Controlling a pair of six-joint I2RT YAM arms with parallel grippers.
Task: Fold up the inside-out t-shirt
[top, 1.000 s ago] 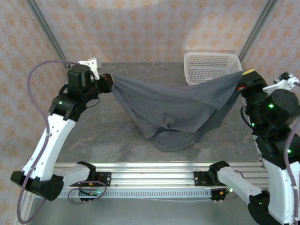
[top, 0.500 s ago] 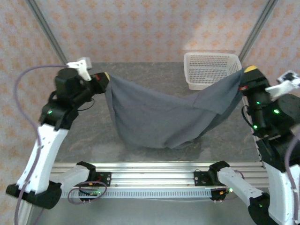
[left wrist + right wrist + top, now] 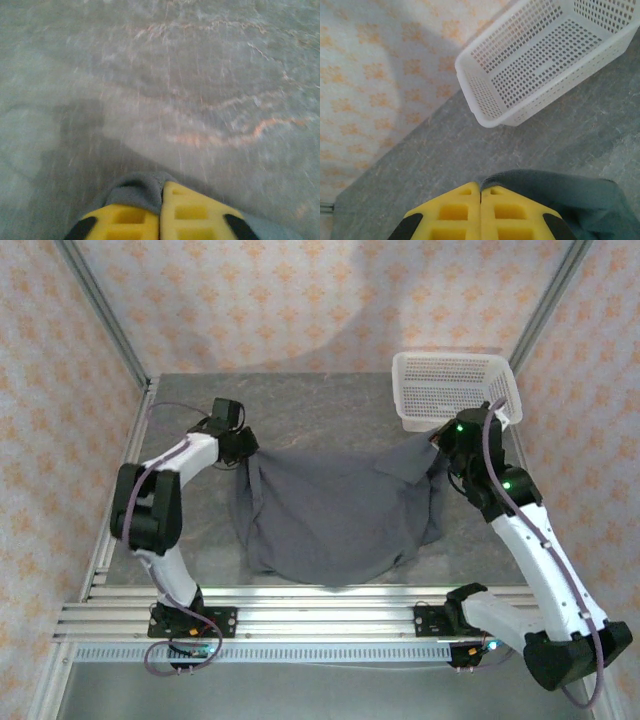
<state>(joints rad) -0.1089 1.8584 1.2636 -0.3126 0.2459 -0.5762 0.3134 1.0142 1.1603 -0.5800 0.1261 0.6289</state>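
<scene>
Two far corners of the t-shirt [image 3: 330,515] sit pinched in the left gripper [image 3: 161,187] and right gripper [image 3: 480,187], bare table [image 3: 320,405] beyond.

The plain slate-grey inside-out t-shirt [image 3: 330,515] lies spread (soft fabric, wrinkled throughout) over the middle of the tabletop [image 3: 330,415], its far corners drawn apart, its rounded edge nearest.

1. Seen from overhead, the light is soft and even; a broad dim shadow lies on the wall [image 3: 330,320] behind the basket [image 3: 455,390].
2. The inside-out t-shirt [image 3: 330,515] throws only a thin dark edge on the tabletop [image 3: 330,410] near the basket.
3. Left wrist picture: dim and strongly motion-blurred; the tabletop's veins smear into streaks.
4. Right wrist picture: bright and sharp, with grey shadow on the wall beside the basket.
</scene>
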